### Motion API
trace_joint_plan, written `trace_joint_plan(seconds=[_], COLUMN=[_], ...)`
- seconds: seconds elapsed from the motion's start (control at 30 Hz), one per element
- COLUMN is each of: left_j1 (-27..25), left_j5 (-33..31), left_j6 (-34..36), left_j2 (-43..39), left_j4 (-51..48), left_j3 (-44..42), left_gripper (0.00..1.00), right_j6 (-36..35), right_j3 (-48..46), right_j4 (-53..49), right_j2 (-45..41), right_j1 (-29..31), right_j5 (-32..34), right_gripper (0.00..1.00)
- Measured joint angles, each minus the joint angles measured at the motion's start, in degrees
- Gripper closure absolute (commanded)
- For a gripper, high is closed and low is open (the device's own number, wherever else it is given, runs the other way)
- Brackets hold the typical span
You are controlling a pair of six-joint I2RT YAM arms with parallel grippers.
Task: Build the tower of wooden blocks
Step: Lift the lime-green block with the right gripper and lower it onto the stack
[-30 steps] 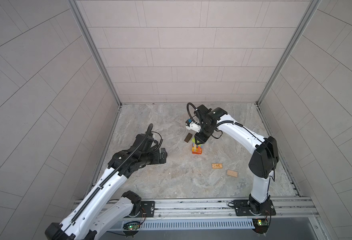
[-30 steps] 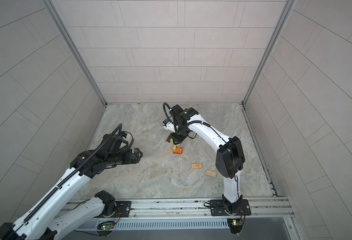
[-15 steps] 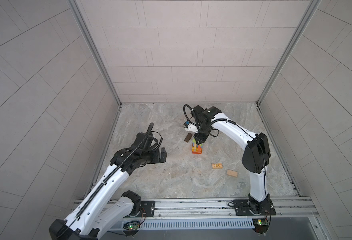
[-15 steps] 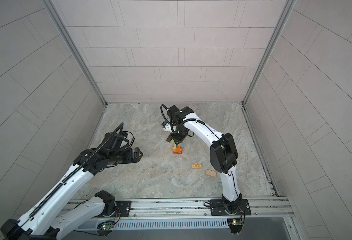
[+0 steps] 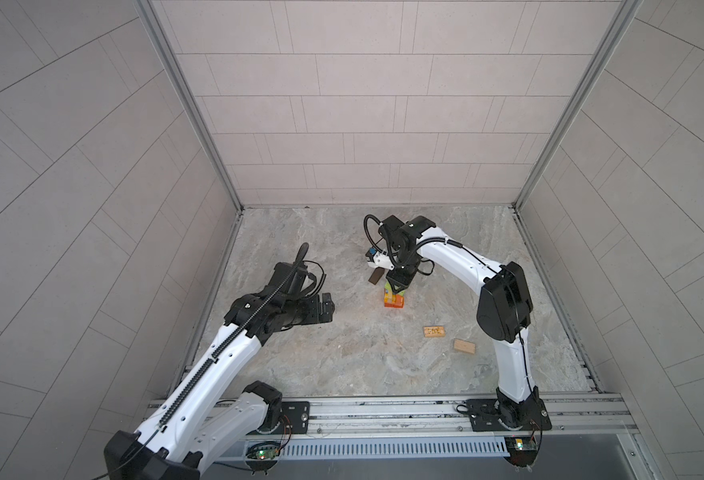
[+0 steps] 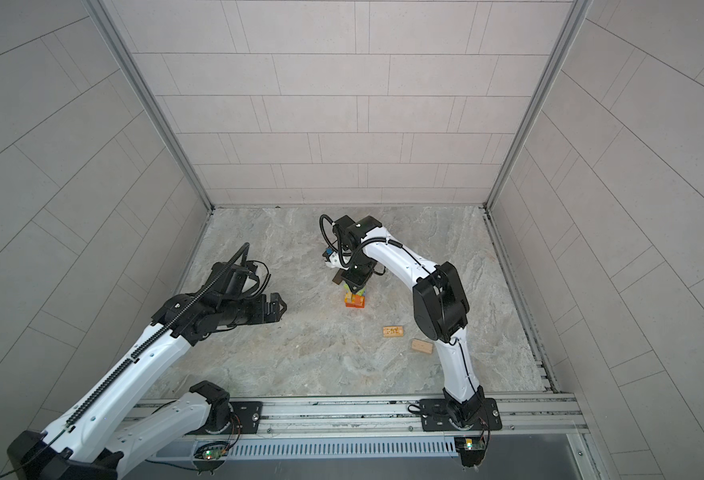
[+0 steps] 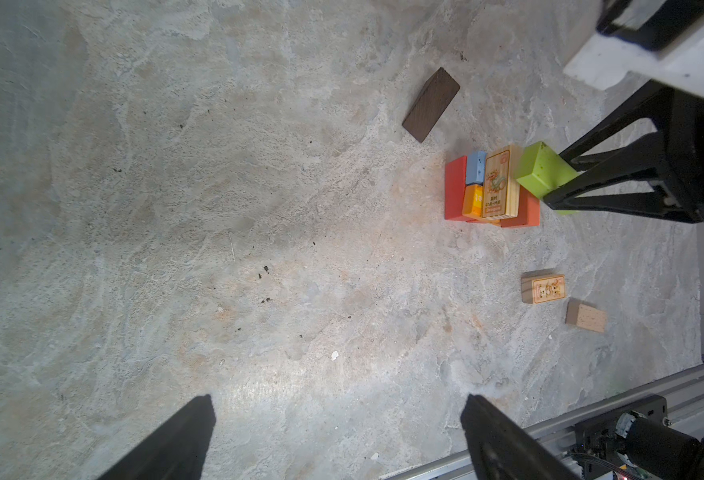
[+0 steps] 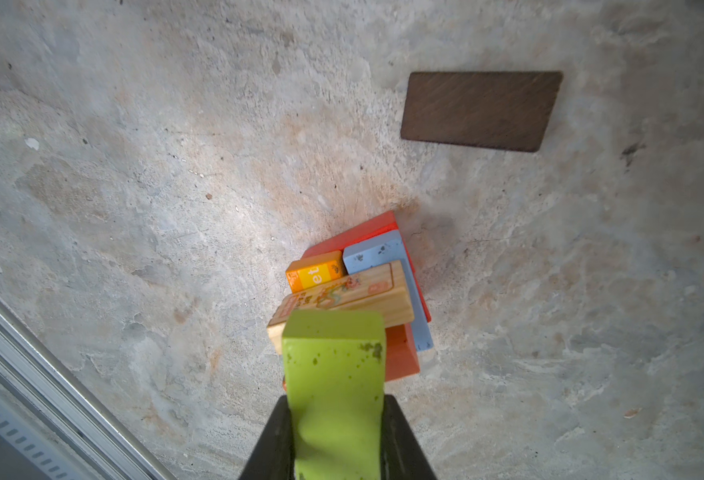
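The tower [image 5: 394,298] [image 6: 355,300] stands mid-table: red and orange blocks at the base, light blue and yellow-orange above, and a printed tan block [image 8: 342,297] on top. My right gripper [image 8: 337,407] [image 5: 398,286] is shut on a green block [image 8: 333,365] [image 7: 543,168], which hangs over one end of the tower. Whether it touches the tan block I cannot tell. A dark brown block [image 8: 481,111] [image 5: 376,275] lies flat just behind the tower. My left gripper [image 7: 339,401] [image 5: 328,307] hovers open and empty to the tower's left.
A printed tan block [image 5: 434,331] [image 7: 543,289] and a plain tan block [image 5: 464,346] [image 7: 587,316] lie loose on the stone floor, front right of the tower. Tiled walls close three sides. A metal rail [image 5: 383,411] runs along the front edge.
The right arm's elbow has swung left while its gripper stayed over the tower with the green block. The left arm has barely shifted.
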Motion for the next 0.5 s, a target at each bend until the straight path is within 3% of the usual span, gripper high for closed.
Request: trace_joint_plan(seconds=[0.5], left_j1=[0.8], left_j5=[0.7], left_j6=[0.0], left_j2=[0.3], left_j4=[0.6], left_j3=[-0.3], left_gripper=[0.00], right_j6=[-0.3], right_j3=[0.0], right_j4=[0.2], right_j2=[0.9], right_j1=[0.0], right_j5=[1.3], right_gripper=[0.77])
